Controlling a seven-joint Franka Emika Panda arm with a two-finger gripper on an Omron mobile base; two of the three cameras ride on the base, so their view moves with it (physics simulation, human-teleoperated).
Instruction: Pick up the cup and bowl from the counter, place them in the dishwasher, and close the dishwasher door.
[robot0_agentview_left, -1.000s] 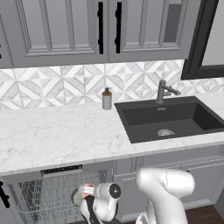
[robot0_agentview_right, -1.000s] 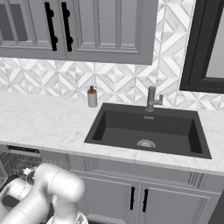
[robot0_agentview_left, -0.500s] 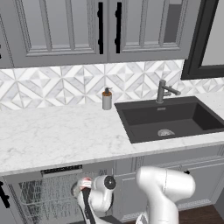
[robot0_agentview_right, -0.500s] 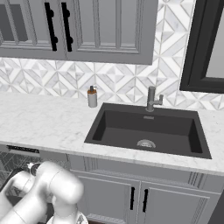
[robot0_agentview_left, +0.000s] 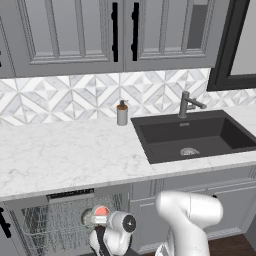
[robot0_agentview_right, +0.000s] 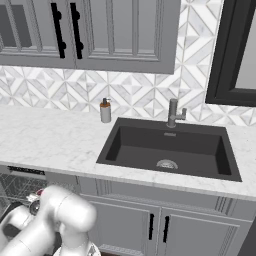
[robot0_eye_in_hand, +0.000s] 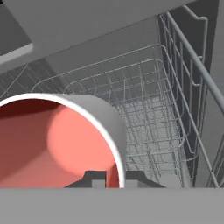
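Observation:
The grey cup with its red-pink inside fills the lower left of the hand view, and its rim wall runs between the two dark tips of my gripper, which is shut on it. From the left base view the cup hangs at my white hand, just over the grey wire rack of the open dishwasher under the counter. The rack lies below and beyond the cup. The bowl and the dishwasher door are out of view.
A grey soap dispenser stands by the backsplash left of the black sink with its faucet. Panelled cabinet doors sit under the sink. The rack's raised right wall is well away from the cup.
The hand with the cup rose a little and came back down over the rack. The base and the counter things have not moved.

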